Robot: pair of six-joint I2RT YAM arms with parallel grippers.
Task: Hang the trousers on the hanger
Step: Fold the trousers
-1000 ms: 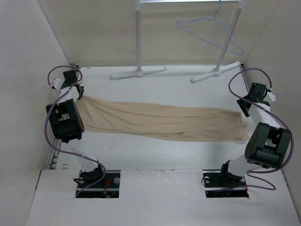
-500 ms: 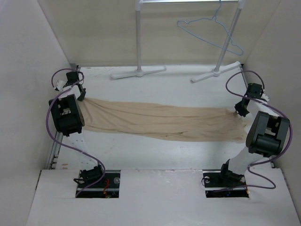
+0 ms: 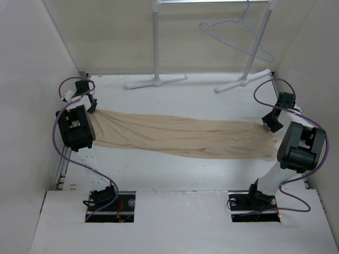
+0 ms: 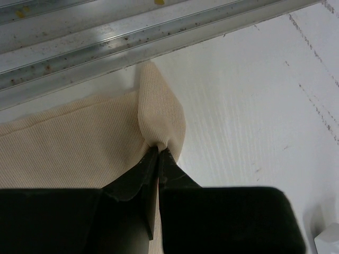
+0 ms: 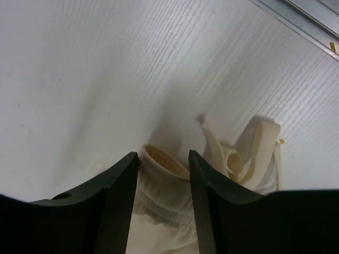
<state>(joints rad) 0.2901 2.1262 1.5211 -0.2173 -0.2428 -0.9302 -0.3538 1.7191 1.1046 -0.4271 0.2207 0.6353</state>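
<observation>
The beige trousers [image 3: 185, 136] lie stretched flat across the table from left to right. My left gripper [image 3: 92, 108] is at their left end. In the left wrist view it [image 4: 159, 150] is shut on a pinched corner of the trousers [image 4: 159, 111]. My right gripper [image 3: 270, 126] is at the right end. In the right wrist view its jaws [image 5: 163, 156] stand apart, with the ribbed waistband of the trousers [image 5: 159, 190] bunched between them and a drawstring [image 5: 254, 148] to the right. The light-blue wire hanger [image 3: 235, 37] hangs from the rack at the back right.
A white tubular rack [image 3: 155, 47] stands at the back, its flat feet [image 3: 242, 82] on the table. A metal rail [image 4: 106, 47] runs along the table's left edge just past the left gripper. Walls close in on both sides.
The right arm has come down at the trousers' right end, and its jaws narrowed and then widened. The left arm came down slightly; the cloth now lies a little straighter.
</observation>
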